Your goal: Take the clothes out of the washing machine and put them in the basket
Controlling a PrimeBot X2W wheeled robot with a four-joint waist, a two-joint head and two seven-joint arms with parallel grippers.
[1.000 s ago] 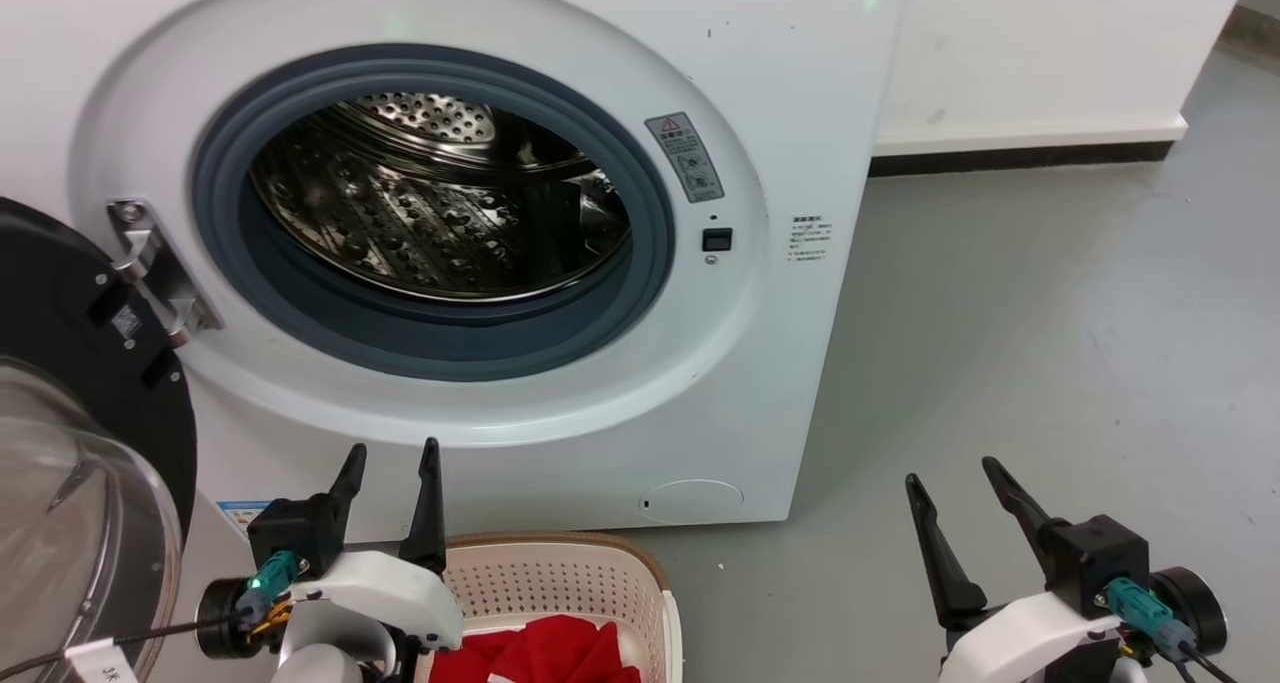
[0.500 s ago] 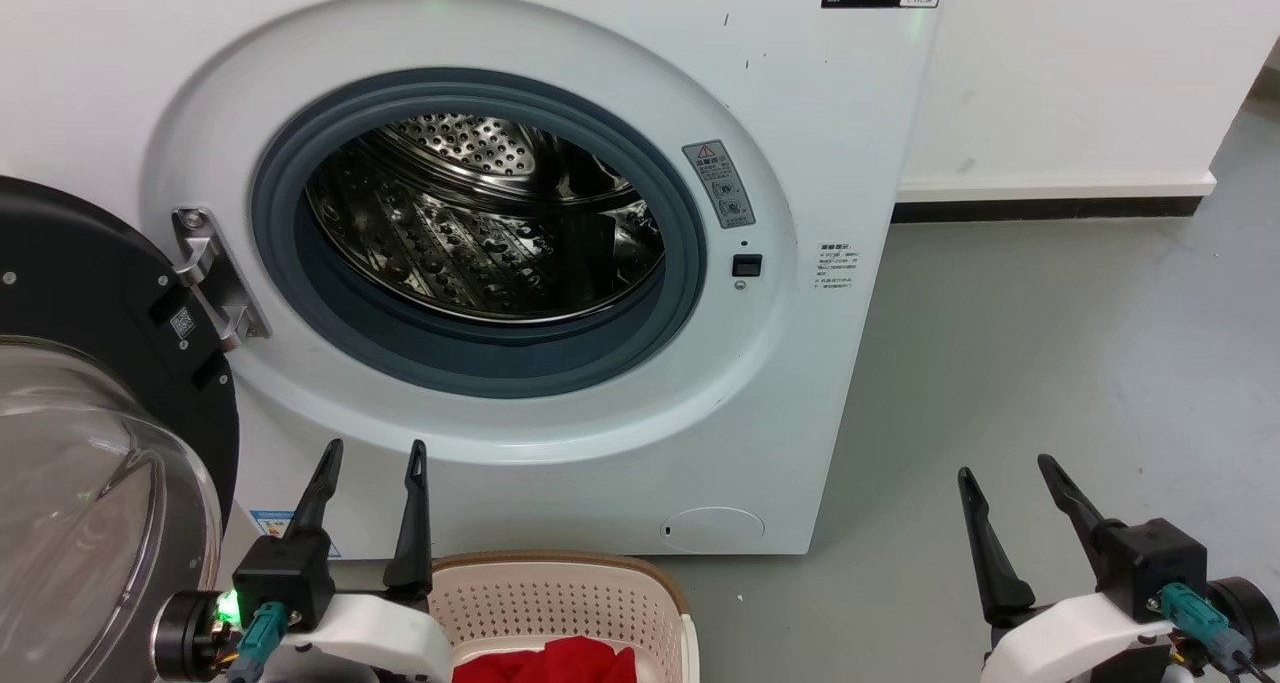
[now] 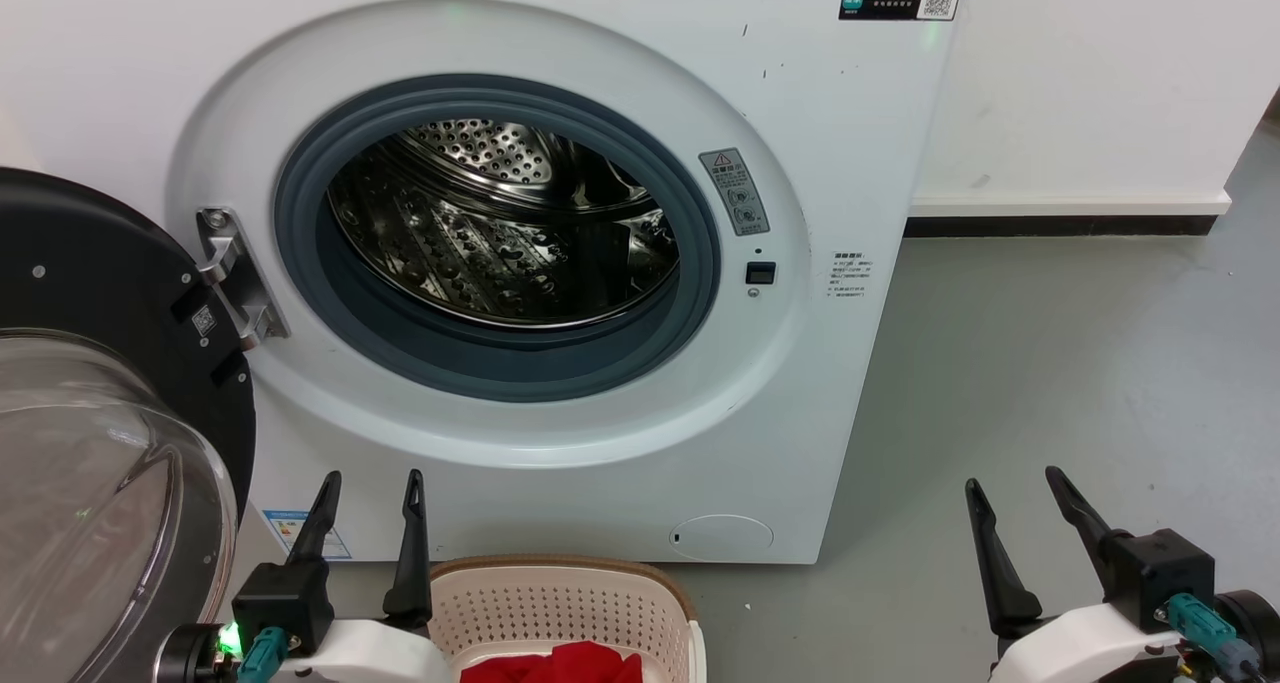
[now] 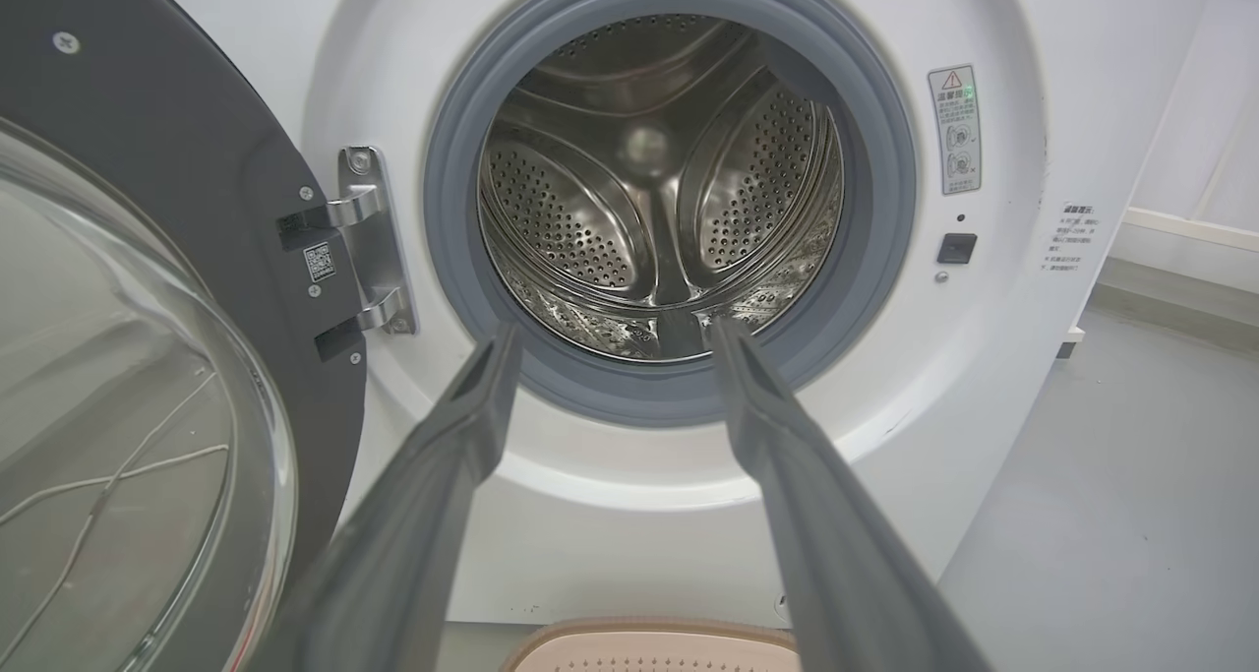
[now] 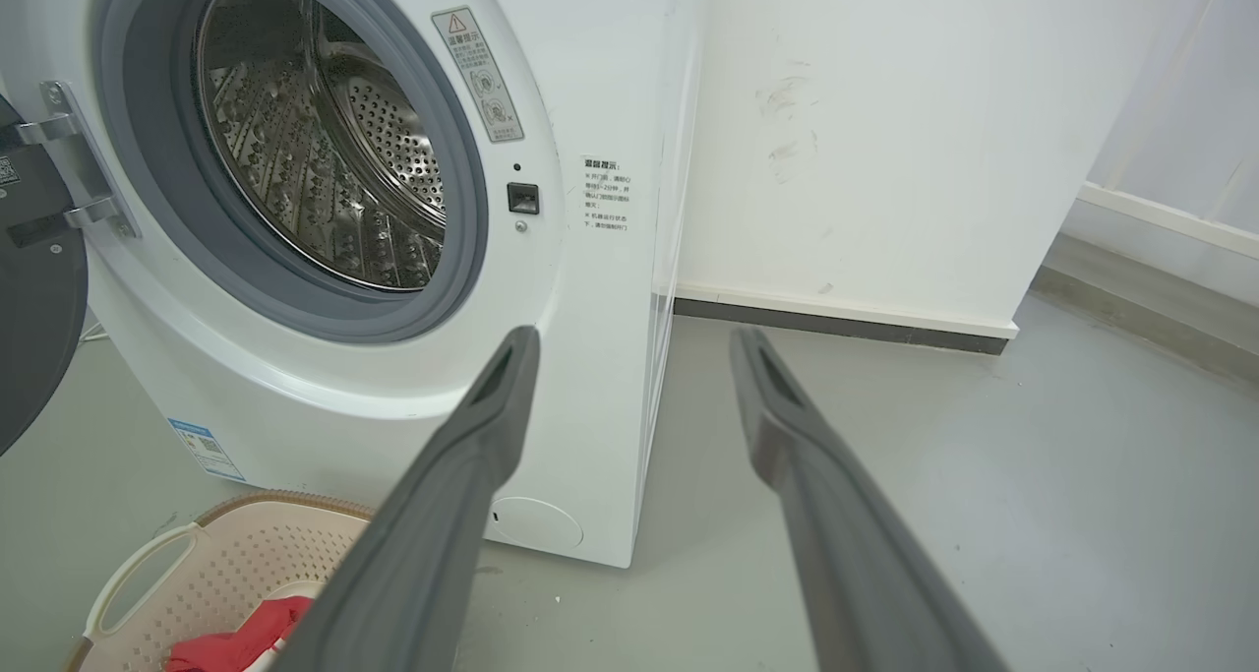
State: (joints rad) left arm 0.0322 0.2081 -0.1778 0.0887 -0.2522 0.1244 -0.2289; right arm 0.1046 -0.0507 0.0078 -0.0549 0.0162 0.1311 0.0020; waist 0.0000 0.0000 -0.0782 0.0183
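Resting in the basket (image 3: 560,603) are clothes (image 3: 570,663) (cropped).

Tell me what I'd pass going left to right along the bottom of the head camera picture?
glass door → left gripper, fingers open → basket → right gripper, fingers open

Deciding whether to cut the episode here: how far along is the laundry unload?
Done: the drum of the washing machine looks bare, and red clothes lie in the basket. In hand: nothing; the left gripper and right gripper are open and empty. Left: likely nothing, though the drum's near floor is partly hidden behind the rubber ring.
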